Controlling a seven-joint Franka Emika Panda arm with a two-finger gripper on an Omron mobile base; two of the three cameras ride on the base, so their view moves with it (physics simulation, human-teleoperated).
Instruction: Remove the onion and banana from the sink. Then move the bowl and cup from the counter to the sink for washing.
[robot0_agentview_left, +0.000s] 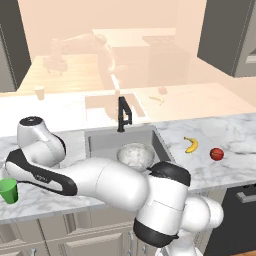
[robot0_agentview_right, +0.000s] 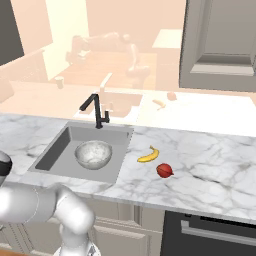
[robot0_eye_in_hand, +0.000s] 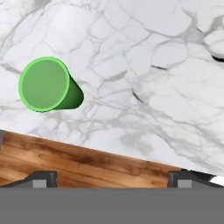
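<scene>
The banana (robot0_agentview_left: 190, 144) and onion (robot0_agentview_left: 216, 154) lie on the tabletop (robot0_agentview_left: 235, 135) right of the sink (robot0_agentview_left: 100, 142), banana nearer it, onion just beyond; that step looks done. The bowl (robot0_agentview_left: 135, 154) sits upright in the sink, between the faucet (robot0_agentview_left: 122, 114) and the front wall, so it too seems delivered. What remains is the cup (robot0_agentview_left: 8, 190): a bright green tapered tumbler, no handle, standing upright on the tabletop well left of the sink, near the front edge.

The arm reaches out left of the sink toward the cup, judged as the approach for the last pick. From the hand, the cup (robot0_eye_in_hand: 46, 84) shows its open mouth, off to the upper left, so the hand looks not yet centred over it. The end effector (robot0_eye_in_hand: 113, 177) has its tips spread wide with nothing between them.
</scene>
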